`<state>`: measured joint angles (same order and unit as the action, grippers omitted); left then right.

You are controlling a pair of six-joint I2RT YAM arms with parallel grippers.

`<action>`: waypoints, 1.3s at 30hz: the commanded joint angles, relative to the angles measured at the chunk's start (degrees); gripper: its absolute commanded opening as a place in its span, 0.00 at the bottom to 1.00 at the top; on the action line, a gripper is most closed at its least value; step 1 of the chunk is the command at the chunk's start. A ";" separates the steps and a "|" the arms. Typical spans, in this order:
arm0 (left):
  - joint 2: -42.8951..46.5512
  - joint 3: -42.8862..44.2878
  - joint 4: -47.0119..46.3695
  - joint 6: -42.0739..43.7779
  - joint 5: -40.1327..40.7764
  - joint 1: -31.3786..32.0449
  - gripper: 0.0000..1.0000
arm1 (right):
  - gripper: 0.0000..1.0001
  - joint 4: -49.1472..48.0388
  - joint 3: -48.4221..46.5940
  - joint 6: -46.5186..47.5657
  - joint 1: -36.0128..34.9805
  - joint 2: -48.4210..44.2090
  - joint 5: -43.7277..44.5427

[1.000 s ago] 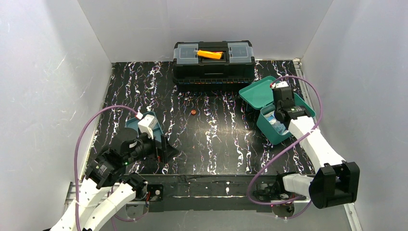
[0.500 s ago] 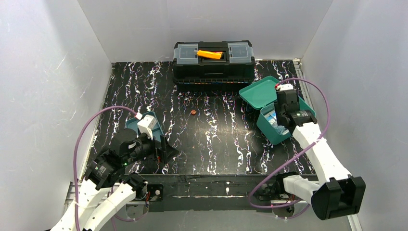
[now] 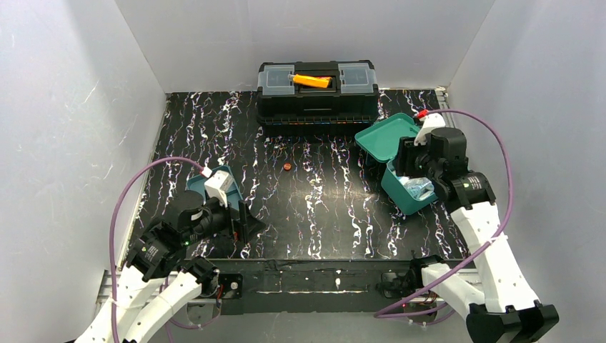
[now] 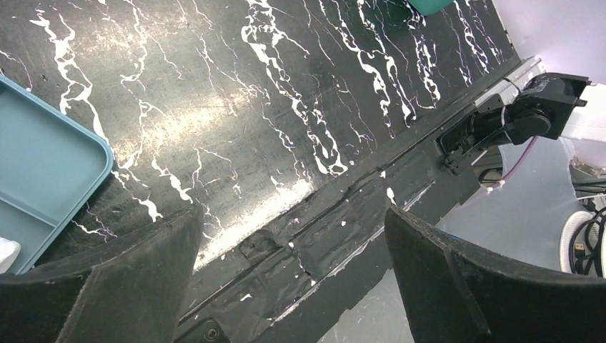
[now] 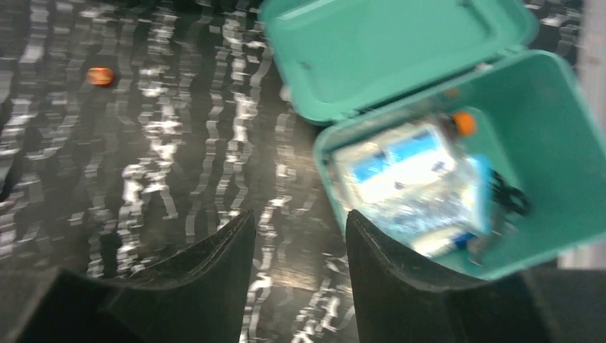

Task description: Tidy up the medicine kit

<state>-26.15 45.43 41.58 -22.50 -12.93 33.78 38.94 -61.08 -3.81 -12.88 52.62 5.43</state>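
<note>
Medicine kit (image 3: 386, 139) lies open at the tabletop's (image 3: 321, 207) right side, packets (image 5: 411, 182) heaped inside. Right fingers (image 5: 207, 271) hover beside it, parted and empty; left fingers (image 4: 128, 286) gape wide near the teal tray (image 4: 43, 171). Seat that tray level, not forced.

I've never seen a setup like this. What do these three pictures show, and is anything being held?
Two robot arms are bolted at the near edge of a table. One picture looks down from above; the other two come from cameras on each wrist. The left gripper stands open and empty beside a teal tray. The right gripper, also open and empty, hovers by the open medicine kit, which holds blue-and-white packets. A black toolbox sits at the back, a small orange thing mid-table.
</note>
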 commanded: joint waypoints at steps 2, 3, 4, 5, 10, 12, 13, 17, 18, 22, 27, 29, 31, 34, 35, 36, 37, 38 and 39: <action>-0.98 -0.25 -0.50 0.79 -0.44 0.23 0.98 | 0.60 -6.08 -5.09 -7.14 -2.66 2.11 -19.78; -1.08 -0.22 -0.58 0.77 -0.32 0.23 0.98 | 0.61 -6.78 -5.52 -7.68 -5.19 3.07 -19.47; -1.17 -0.17 -0.48 0.79 -0.14 0.23 0.98 | 0.62 -7.62 -5.90 -7.78 -7.51 4.00 -18.43; -1.31 -0.17 -0.42 0.75 0.21 0.23 0.98 | 0.63 -8.32 -6.39 -7.66 -10.26 5.16 -16.58; -2.25 0.05 0.13 0.39 1.85 0.26 0.98 | 0.66 -9.90 -10.44 -9.34 -19.51 13.02 -7.79; -2.55 0.10 0.23 0.36 2.21 0.23 0.98 | 0.67 -11.14 -11.84 -10.74 -21.80 15.65 -5.93; -2.65 0.10 0.32 0.31 2.43 0.23 0.98 | 0.67 -11.32 -12.85 -11.42 -22.73 17.43 -4.11; -2.70 0.29 0.67 0.09 3.66 0.26 0.98 | 0.68 -11.59 -16.55 -14.03 -25.80 25.13 0.07; -2.51 0.35 0.76 -0.03 4.18 0.26 0.98 | 0.68 -11.54 -17.51 -14.56 -26.46 27.05 0.87; -2.07 0.36 1.13 -0.72 6.69 0.23 0.98 | 0.71 -11.03 -22.38 -16.50 -28.74 34.28 3.01; -2.41 0.70 1.94 -2.11 10.40 0.23 0.98 | 0.74 -9.47 -29.08 -18.41 -31.43 43.20 4.03; -3.01 0.92 2.60 -3.04 11.95 0.23 0.98 | 0.74 -9.14 -31.50 -18.64 -32.86 46.34 3.91; -3.96 1.29 3.57 -4.01 15.63 0.28 0.98 | 0.74 -8.90 -33.50 -18.96 -33.91 49.01 3.56; -7.54 2.47 6.04 -5.65 20.10 0.24 0.98 | 0.74 -8.82 -35.08 -19.76 -34.92 51.39 2.74; -9.41 3.07 7.00 -6.11 21.38 0.23 0.98 | 0.74 -9.23 -34.99 -20.06 -35.11 51.68 2.46; -11.08 3.57 7.83 -6.61 22.38 0.22 0.98 | 0.74 -9.77 -34.68 -20.40 -35.25 51.90 2.28; -13.49 3.95 8.30 -6.98 22.89 0.30 0.98 | 0.74 -10.50 -34.19 -20.77 -35.40 51.92 2.11; -15.07 4.07 8.49 -7.69 23.42 0.16 0.98 | 0.74 -10.94 -33.33 -21.14 -35.54 51.74 2.09; -16.28 3.84 8.32 -8.65 23.72 0.13 0.98 | 0.73 -11.50 -32.53 -21.49 -35.54 51.46 2.03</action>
<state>-37.34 47.51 47.00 -28.14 5.34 33.87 30.04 -93.17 -23.05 -48.29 105.23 7.51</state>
